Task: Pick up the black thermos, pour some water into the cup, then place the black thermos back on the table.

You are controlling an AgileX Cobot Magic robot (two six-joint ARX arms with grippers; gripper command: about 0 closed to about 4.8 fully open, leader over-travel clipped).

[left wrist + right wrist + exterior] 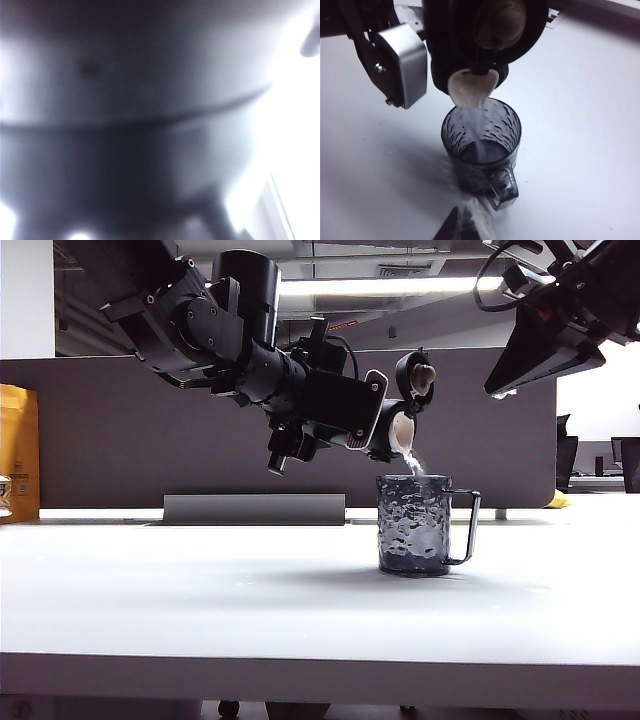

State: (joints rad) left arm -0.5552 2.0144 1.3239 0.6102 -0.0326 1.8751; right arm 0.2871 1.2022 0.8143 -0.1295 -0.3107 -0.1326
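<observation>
1. You read no brand, label or lettering on the thermos, the cup or either arm; the yellow bag at the far left edge is cut off and shows no legible print.
2. Your left gripper grasps the thermos, held tipped nearly level above the table, just right of centre, its lid flipped open and its pale spout over the cup's rim.
3. Water runs from the spout into the cup, which stands upright on the table right of centre with its handle to the right.
4. Your left wrist view is a dark blur filled by the thermos body; you cannot make out fingers there.
5. Your right gripper hangs high at the upper right, clear of the cup, partly cut off.
6. In the right wrist view only its dark tip shows near the cup, jaws clenched together on nothing.
</observation>
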